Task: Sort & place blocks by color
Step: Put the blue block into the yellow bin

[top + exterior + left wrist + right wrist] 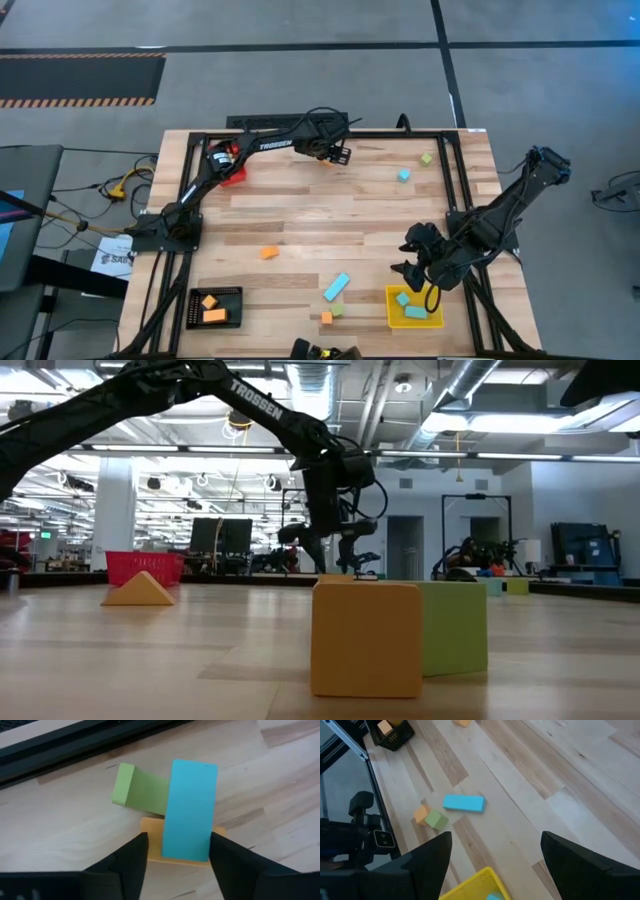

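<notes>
Cyan is the colour in hand: a short cyan brick (190, 810) lies at the far edge of the bench (330, 215), resting on an orange block (151, 827) with a green block (142, 792) touching behind it. The left gripper (178, 840) is right over this little heap, jaws about half spread and straddling the brick. Its long axis runs straight out from the wrist, in line with the fingers, so they face its two long sides across the narrow width. A sliver of gap shows on one side, so the jaws look not yet clamped, and closing squarely should catch the brick alone if they stay clear of the orange block beneath. The right gripper (496, 840) hangs well apart on the near side, jaws spread wide and empty, beside the yellow bin (470, 885), which already holds cyan pieces; the left arm is plainly the nearer.
</notes>
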Controlling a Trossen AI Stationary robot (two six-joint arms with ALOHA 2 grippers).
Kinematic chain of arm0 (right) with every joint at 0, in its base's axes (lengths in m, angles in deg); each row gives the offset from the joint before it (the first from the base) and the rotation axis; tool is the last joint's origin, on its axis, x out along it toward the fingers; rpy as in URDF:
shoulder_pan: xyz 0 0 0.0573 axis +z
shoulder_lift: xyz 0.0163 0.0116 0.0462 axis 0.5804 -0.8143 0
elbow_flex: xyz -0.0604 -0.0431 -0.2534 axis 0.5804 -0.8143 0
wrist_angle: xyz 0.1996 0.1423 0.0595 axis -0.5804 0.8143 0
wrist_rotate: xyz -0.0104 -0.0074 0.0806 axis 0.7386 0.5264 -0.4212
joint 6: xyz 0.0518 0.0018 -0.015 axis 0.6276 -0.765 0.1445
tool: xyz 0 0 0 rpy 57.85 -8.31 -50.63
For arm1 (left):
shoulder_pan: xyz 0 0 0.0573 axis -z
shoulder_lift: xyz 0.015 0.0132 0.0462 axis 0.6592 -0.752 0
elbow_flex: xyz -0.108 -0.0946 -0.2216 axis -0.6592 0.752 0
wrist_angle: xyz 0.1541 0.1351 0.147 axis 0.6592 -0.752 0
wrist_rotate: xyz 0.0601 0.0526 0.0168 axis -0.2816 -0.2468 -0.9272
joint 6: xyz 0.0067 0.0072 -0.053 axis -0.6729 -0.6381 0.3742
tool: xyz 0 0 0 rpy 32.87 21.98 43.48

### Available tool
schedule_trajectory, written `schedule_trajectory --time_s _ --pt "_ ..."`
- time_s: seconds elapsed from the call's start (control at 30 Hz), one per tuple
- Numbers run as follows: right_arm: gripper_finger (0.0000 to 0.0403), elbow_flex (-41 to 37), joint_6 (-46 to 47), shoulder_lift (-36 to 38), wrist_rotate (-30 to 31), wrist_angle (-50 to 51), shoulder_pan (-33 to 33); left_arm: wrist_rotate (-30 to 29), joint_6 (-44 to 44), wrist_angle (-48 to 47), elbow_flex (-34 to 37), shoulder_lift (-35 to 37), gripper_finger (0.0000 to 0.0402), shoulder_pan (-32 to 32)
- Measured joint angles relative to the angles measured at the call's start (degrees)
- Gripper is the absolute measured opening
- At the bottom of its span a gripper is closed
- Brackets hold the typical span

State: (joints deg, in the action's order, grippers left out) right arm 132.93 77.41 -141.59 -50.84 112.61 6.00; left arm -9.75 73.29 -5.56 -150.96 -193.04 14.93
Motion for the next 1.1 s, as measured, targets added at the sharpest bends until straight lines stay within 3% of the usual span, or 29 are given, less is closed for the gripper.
schedule_trajectory --time_s 0.3,0.47,0.7,0.9,1.1 --pt "0.0327 0.0 0.0 0.0 0.0 -0.2 0.0 -0.7 -4.1 -0.8 0.0 0.0 0.0121 -0.3" --pt "0.0327 0.0 -0.2 0.0 0.0 -0.2 0.0 -0.2 -5.9 -0.8 0.1 0.3 0.0108 -0.2" --pt "0.0327 0.0 -1.8 0.0 -0.2 0.0 0.1 -4.2 -14.9 -1.0 0.4 5.5 0.0107 3.4" --pt "0.0327 0.0 -2.3 0.0 -0.1 0.0 1.0 1.7 -27.3 -1.3 0.3 12.3 0.0106 10.2" --pt "0.0327 0.0 -1.8 0.0 -0.1 0.0 4.8 16.5 -36.2 -0.7 0.1 17.3 0.0106 20.7"
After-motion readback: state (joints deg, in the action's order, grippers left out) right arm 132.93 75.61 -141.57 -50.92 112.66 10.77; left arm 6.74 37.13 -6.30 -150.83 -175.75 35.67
